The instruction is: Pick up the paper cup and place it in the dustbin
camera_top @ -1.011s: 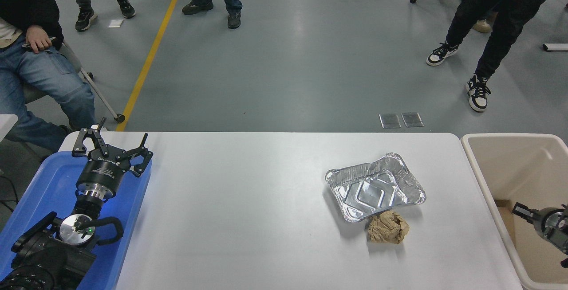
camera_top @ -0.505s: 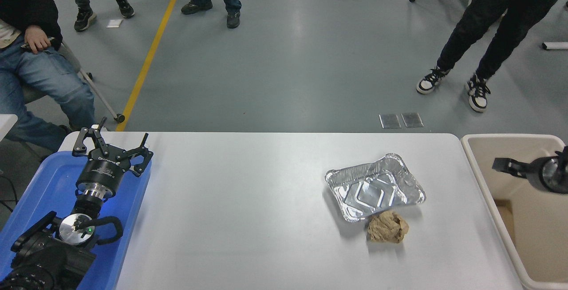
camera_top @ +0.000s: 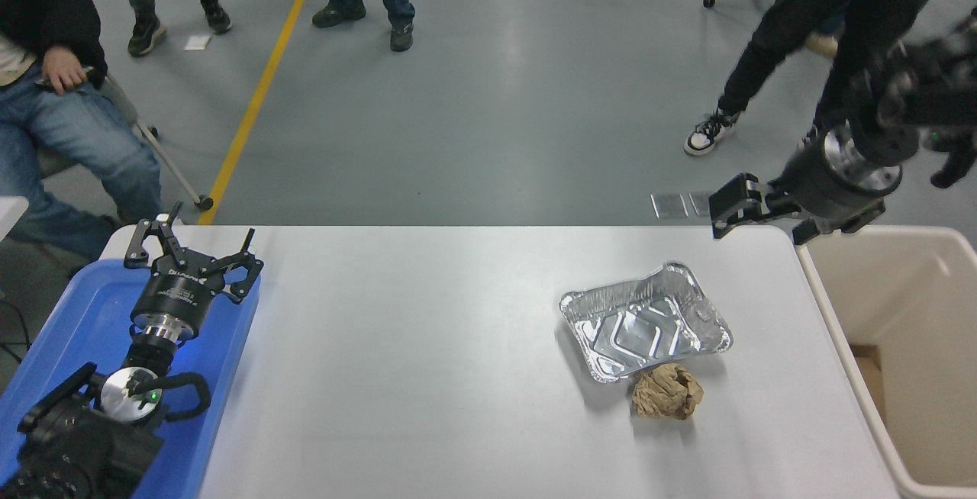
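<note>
The cup cannot be seen anywhere, and the bin's (camera_top: pixel 820 297) visible inside shows only plain walls and a brown piece. The right gripper (camera_top: pixel 752 213) hangs over the table's (camera_top: pixel 427 377) far right corner, just left of the bin, holding nothing; it is spread. Nearer lie a foil tray (camera_top: pixel 645 321) and paper ball (camera_top: pixel 665 392). The left gripper (camera_top: pixel 191 251), fingers spread, sits over the blue tray (camera_top: pixel 76 323).

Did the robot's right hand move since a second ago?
Yes. The right gripper has risen out of the dustbin and now hangs above the table's far right corner.
</note>
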Controlling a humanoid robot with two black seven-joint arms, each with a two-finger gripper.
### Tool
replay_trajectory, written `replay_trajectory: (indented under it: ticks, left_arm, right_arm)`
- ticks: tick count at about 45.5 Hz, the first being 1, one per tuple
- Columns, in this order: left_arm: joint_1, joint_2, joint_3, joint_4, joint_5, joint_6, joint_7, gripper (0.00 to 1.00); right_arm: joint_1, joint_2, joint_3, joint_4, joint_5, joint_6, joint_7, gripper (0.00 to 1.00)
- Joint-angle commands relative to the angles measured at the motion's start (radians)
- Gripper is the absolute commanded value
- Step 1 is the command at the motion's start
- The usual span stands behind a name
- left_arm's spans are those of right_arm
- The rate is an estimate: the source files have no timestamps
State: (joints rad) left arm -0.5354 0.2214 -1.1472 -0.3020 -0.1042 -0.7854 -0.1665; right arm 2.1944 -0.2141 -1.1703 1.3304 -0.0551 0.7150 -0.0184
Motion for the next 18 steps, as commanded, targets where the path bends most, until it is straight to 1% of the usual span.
replay_trajectory:
  ticks: [1, 11, 18]
  left_arm:
    - [0.0, -0.002, 0.0, 0.0, 0.0, 0.0, -0.001, 0.99]
    - [0.002, -0.002, -0.002, 0.001, -0.002, 0.0, -0.001, 0.99]
    - [0.002, -0.002, -0.002, 0.001, -0.002, 0.0, -0.002, 0.99]
  right_arm:
    - [0.126, 0.177, -0.015, 0.046, 0.135, 0.07, 0.0, 1.0]
    - [0.192, 0.173, -0.042, 0.158, 0.133, 0.07, 0.0, 1.0]
    - [0.197, 0.167, -0.046, 0.165, 0.133, 0.07, 0.0, 1.0]
